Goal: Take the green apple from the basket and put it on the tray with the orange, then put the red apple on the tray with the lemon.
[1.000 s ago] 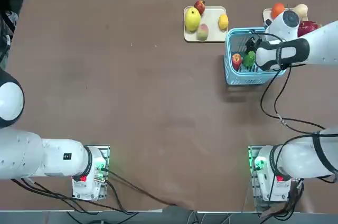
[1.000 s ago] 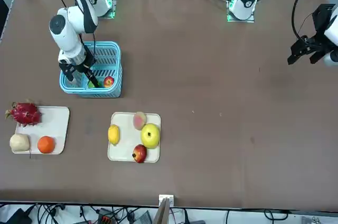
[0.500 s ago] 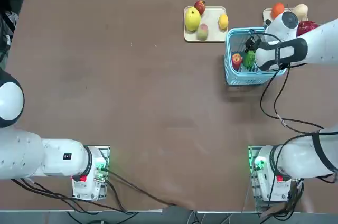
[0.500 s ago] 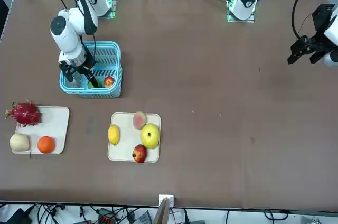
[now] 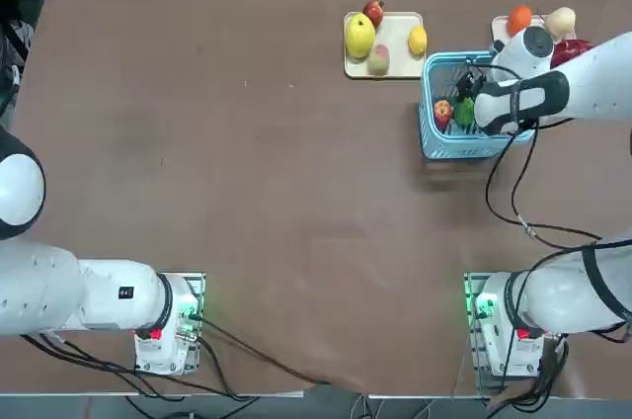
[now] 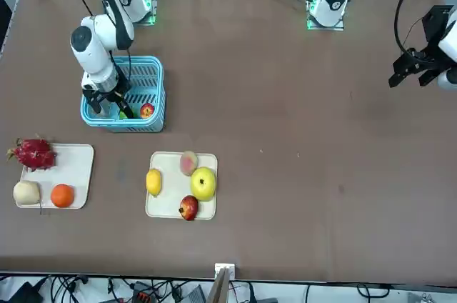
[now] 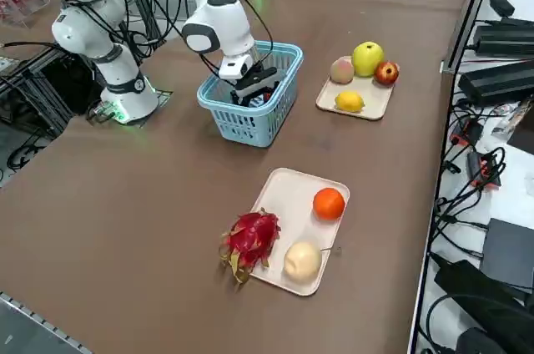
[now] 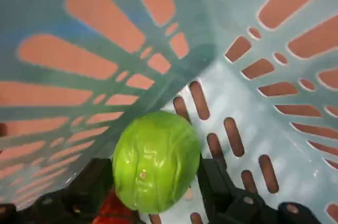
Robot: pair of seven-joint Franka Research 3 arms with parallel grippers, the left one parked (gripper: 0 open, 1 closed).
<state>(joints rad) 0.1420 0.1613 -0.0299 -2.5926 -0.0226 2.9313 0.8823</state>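
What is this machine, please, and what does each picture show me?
It is a pair of robot arms at a table. One camera looks down, one faces the robot, one watches from its right side, and one sits on the right wrist. The right gripper is at the green apple inside the blue basket; I cannot tell whether it holds it. A red apple lies there too. One tray carries an orange; another carries a lemon.
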